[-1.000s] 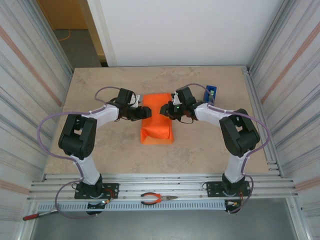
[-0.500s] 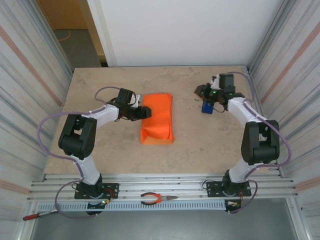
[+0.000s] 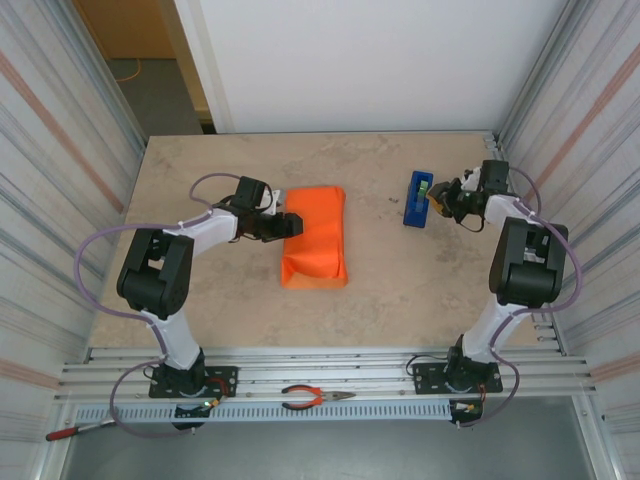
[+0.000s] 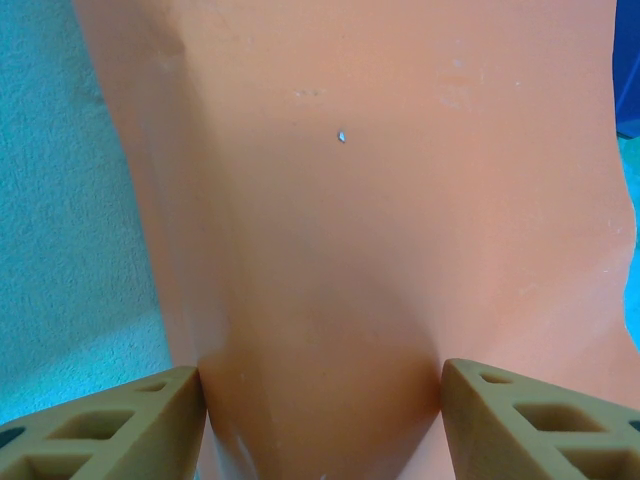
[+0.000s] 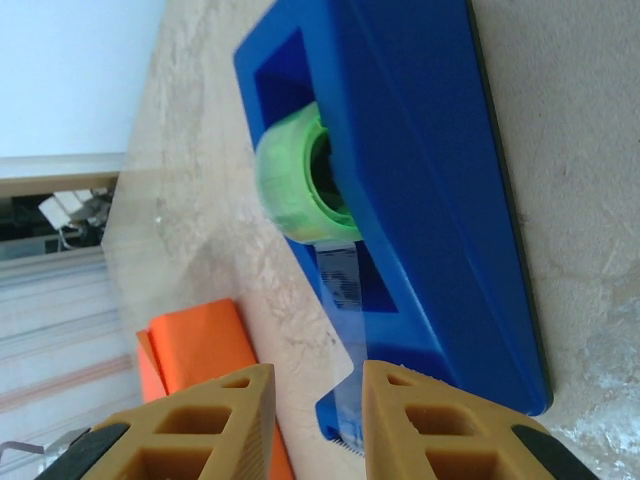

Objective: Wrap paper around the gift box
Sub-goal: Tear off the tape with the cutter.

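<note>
My right pincer (image 3: 440, 200) has left the paper (image 3: 318, 245) and now hovers by the dispenser (image 3: 417, 199), narrow and empty, probably for tape. My left pincer (image 3: 285, 225) holds the paper-wrapped box between its fingers, keeping the fold closed over it.

Bare tabletop (image 3: 375, 275) lies open between the paper (image 3: 315, 240) and the tape dispenser (image 3: 416, 199); walls (image 3: 60, 180) close both sides.

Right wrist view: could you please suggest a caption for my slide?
Right gripper, jaws slightly apart, hovers at the cutter end of the blue tape dispenser; orange paper beyond.
</note>
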You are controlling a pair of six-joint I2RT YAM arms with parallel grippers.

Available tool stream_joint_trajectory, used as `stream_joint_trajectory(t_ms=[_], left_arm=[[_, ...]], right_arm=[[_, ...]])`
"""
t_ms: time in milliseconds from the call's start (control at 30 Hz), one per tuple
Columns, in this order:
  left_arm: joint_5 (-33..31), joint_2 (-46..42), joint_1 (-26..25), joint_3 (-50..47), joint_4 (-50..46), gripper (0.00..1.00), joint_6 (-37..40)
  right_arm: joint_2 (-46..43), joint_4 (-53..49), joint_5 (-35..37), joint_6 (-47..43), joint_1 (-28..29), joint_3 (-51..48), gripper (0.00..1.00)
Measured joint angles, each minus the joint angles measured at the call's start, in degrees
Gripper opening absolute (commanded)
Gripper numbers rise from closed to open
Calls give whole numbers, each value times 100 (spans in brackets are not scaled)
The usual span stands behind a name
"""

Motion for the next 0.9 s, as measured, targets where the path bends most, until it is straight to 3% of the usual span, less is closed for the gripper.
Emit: stream_joint_trajectory(t_ms=[900], left_arm=[[2,2,-2,0,0,62,39]], right_arm=[[557,173,-297,-13,2,131,24]])
